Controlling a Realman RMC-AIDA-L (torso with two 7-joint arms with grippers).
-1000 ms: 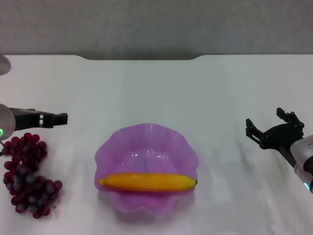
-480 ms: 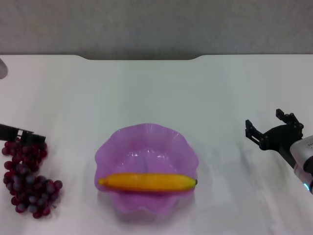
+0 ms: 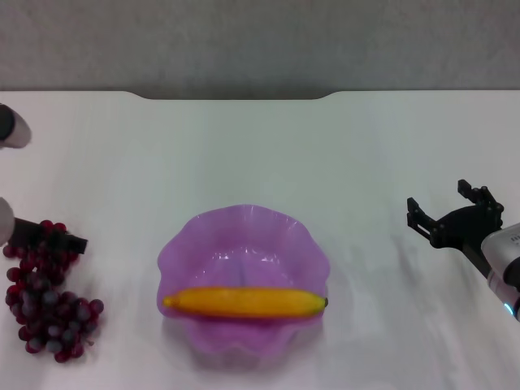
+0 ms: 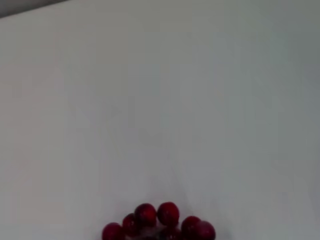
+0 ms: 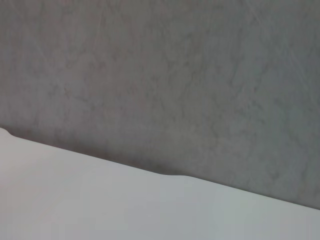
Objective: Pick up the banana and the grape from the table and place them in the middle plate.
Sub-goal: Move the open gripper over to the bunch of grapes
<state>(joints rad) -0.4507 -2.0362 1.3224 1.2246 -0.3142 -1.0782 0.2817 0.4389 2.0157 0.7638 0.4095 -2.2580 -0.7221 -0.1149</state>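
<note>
The white table (image 3: 260, 154) fills most of the head view, its far edge notched in the middle against a grey wall (image 5: 165, 75). Toward the near edge, about midway between the left and right sides, sits the purple plate (image 3: 244, 236) with its wavy rim, and the banana (image 3: 244, 302) lies across the plate's near part, its dark tip pointing to the right side of the table and both ends resting over the rim. Close to the near left corner lies the grape bunch (image 3: 45, 313), a long dark red cluster flat on the table and well apart from the plate. The left gripper (image 3: 61, 241) is down at the far end of that bunch, its dark fingers over the topmost grapes (whether they actually touch is hard to judge from here), and I cannot tell how wide its jaws stand; the left wrist view shows only a few red grapes (image 4: 157, 225) against bare table. The right gripper (image 3: 451, 215) hangs near the right edge, away from the plate, its black fingers spread apart and holding nothing.
</note>
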